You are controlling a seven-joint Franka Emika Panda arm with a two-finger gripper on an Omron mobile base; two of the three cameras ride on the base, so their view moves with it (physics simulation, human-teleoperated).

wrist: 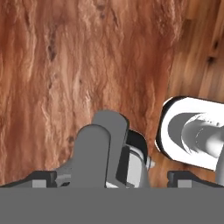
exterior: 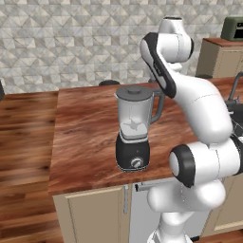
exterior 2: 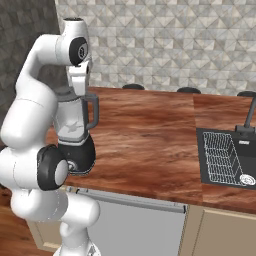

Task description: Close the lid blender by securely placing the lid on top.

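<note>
The blender (exterior 2: 75, 132) sits half behind the white arm (exterior 2: 37, 125) in the right base view, so part of its dial and the left of its base are covered. In the left base view the lid (exterior: 135, 91) looks to be on the jar, but whether it's seated tight is too small to tell. The sink (exterior 2: 227, 157) runs off the right edge. In the hand view the blender (wrist: 107, 148) is cut off at the bottom, fingertips barely showing
</note>
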